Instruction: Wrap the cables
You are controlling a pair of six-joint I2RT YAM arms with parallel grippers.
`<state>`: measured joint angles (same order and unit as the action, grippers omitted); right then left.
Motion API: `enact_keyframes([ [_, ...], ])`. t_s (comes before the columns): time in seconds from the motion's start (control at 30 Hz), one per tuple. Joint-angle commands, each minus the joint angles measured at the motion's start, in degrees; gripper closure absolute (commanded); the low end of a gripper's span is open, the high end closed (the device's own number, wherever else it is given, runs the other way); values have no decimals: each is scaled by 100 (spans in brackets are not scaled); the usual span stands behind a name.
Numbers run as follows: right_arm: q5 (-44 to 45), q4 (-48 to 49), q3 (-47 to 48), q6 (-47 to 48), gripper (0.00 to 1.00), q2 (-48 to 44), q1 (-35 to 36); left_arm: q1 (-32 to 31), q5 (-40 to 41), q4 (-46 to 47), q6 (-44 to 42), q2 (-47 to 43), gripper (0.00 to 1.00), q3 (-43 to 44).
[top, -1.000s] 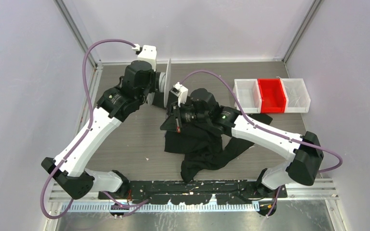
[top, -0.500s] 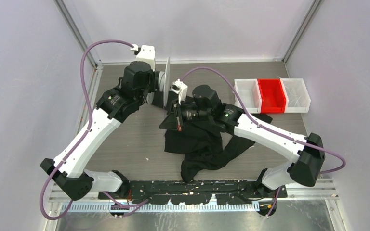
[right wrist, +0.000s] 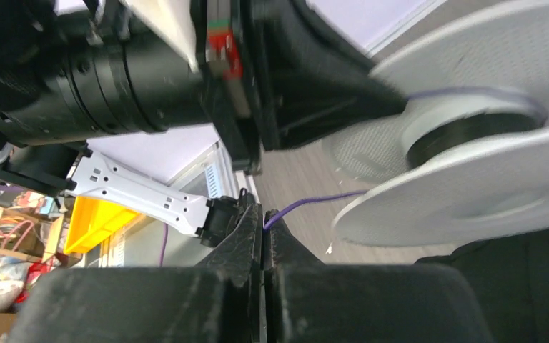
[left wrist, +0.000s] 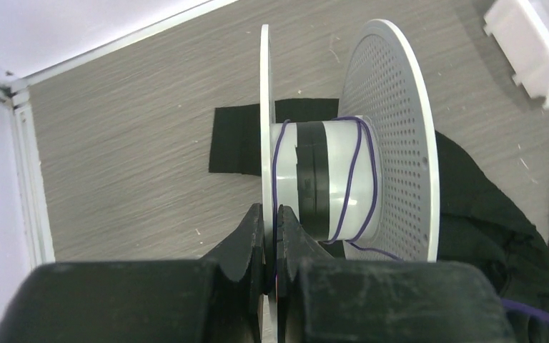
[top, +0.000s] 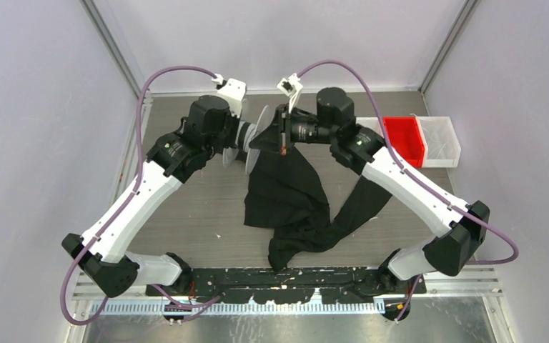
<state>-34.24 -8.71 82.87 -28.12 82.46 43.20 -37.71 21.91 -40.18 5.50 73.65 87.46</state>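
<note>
Winding step: tension is what matters

My left claw [left wrist: 271, 214] is clamped tight on the near flange [left wrist: 265, 107] of the white spool [left wrist: 393, 136]. My right claw [right wrist: 263, 214] is pinched closed on the thin purple cable [right wrist: 307, 201], which runs to the hub [left wrist: 325, 182]; a couple of turns are on. I want the line taut, fed between the flanges, never over a rim. Top view can't resolve the wire. Its slack end is lost somewhere by the black cloth [top: 286, 193], so remaining length is unknown.

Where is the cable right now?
Left wrist view, centre: cable looped round the spool hub. Right wrist view: it runs on to the right gripper, pinched there.
</note>
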Motion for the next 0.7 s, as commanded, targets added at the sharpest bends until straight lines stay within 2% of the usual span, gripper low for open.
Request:
enact_keyframes([
  [0.0,-763,-410,598,553,99,11,-372,26,-918,-183,-652,-162,100,242],
  [0.2,-1725,-1650,1073,1436,100,105,-836,64,-2109,-991,-1181,-202,100,419],
  [0.4,-1761,-3332,1484,3327,99,212,-883,80,-3034,-1847,-1571,-91,100,760],
  [0.67,-1303,-3162,567,4812,100,-348,-884,96,-3598,-2632,-1888,86,100,1001],
])
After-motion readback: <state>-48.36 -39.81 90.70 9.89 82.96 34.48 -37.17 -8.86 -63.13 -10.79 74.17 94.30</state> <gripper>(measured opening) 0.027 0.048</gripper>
